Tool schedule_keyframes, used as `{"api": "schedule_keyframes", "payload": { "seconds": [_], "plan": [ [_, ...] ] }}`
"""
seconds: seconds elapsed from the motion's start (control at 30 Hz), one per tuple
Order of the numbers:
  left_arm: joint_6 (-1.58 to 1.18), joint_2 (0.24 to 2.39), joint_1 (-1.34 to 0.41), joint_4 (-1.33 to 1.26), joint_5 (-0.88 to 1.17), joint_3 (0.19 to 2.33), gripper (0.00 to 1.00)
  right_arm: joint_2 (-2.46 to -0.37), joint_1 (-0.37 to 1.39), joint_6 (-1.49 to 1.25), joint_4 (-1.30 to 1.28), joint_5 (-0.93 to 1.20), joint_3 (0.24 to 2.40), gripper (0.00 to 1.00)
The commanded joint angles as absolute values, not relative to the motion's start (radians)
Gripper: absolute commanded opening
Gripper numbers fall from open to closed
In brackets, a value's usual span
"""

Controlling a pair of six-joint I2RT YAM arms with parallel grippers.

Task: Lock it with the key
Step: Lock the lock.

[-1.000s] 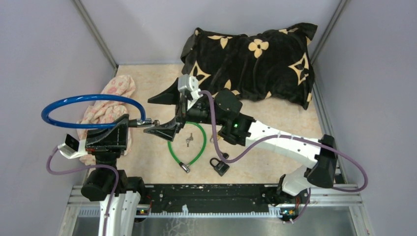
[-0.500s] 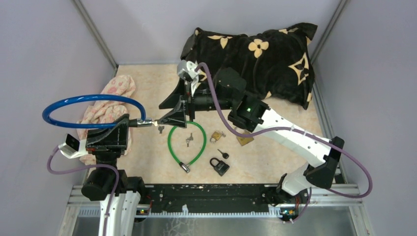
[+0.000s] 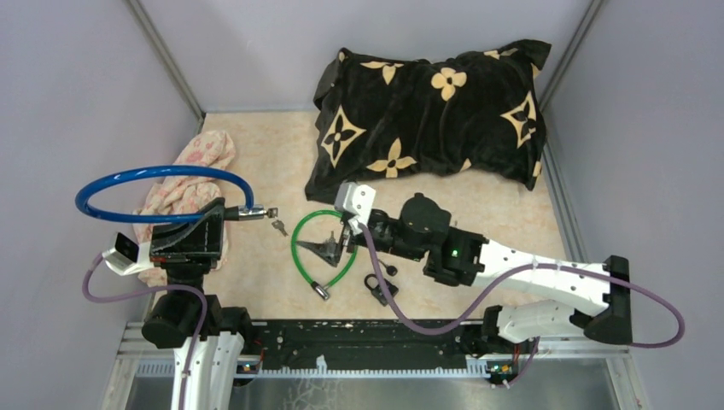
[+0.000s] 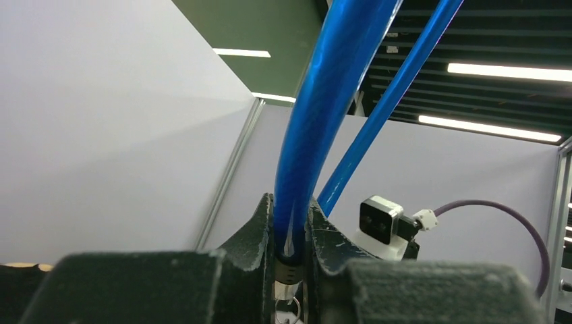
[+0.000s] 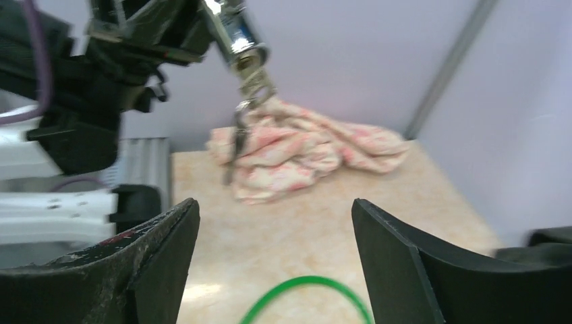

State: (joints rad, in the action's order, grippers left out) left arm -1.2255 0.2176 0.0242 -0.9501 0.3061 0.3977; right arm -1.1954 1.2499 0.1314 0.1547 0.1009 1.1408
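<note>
At left of the table (image 3: 265, 145), raised off the surface: left gripper (image 3: 224, 213) clamped narrow on the blue cable lock (image 3: 162, 175), just behind its metal lock head (image 3: 256, 212). The left wrist view shows the fingers (image 4: 260, 233) pinching the blue cable (image 4: 317, 121) from both sides. The loop stands out to the left, roughly level, above a pink floral cloth (image 3: 183, 184).

The lock head points right, toward table centre. A key (image 3: 278, 226) dangles from its tip, off the table. In the right wrist view the head (image 5: 236, 37) is angled down, with the key (image 5: 236, 145) hanging below it on a ring. That view is too blurred to tell whether another key sits in the keyhole.

Right gripper (image 3: 329, 248) is high above table centre, over the loop of a green cable lock (image 3: 295, 256) lying flat. Its jaws stand wide apart with nothing between them; its own camera sees bare table and a green arc (image 5: 303, 283) in the gap. It is well apart from the dangling key.

A black padlock (image 3: 376, 286) lies by the right arm, partly hidden. A black pillow (image 3: 435, 111) with tan flowers fills the far side.
</note>
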Motion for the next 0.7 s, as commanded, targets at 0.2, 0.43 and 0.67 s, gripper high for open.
{"api": "schedule_keyframes", "payload": {
  "seconds": [0.2,0.43,0.67],
  "plan": [
    [-1.23,0.207,0.028,-0.997,0.295,0.403,0.0,-1.236,1.539,0.964,0.62,-0.454,1.095,0.79],
    [-1.234,0.206,0.028,-0.999,0.302,0.407,0.0,-1.439,1.616,1.345,0.853,-0.628,1.164,0.77],
    [-1.233,0.204,0.028,-1.003,0.304,0.403,0.0,-1.521,1.614,1.446,0.866,-0.657,1.227,0.54]
  ]
}}
